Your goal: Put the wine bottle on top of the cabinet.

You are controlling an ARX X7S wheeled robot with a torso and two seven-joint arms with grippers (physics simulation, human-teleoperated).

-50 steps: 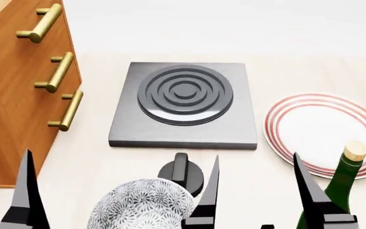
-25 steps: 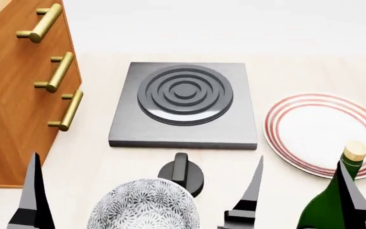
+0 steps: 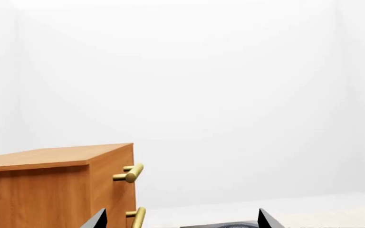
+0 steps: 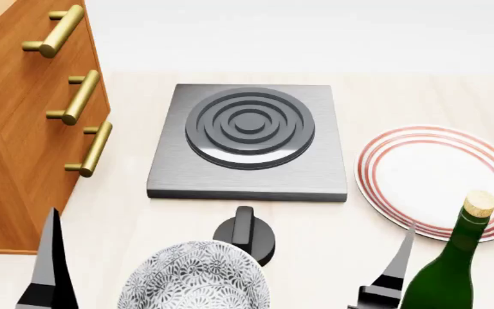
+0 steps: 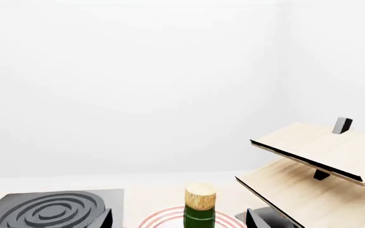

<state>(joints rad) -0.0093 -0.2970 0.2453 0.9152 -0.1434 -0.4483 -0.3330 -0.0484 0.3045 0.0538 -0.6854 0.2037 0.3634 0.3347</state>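
The wine bottle, dark green with a tan cork, stands at the near right next to the striped plate. My right gripper is open. One finger shows left of the bottle and the other at the picture's right edge. In the right wrist view the bottle's neck stands between the two fingertips of the right gripper, apart from both. The reddish-brown cabinet with brass handles is at the far left. My left gripper is open and empty, facing the cabinet. Only one of its fingers shows in the head view.
A grey burner plate lies in the middle, with a black knob and a patterned bowl in front of it. A red-striped plate lies at the right. A pale slanted wooden rack stands beyond the bottle.
My right gripper has moved right; its fingers now stand on either side of the bottle's neck. The left finger has shifted slightly right. The bottle has not moved.
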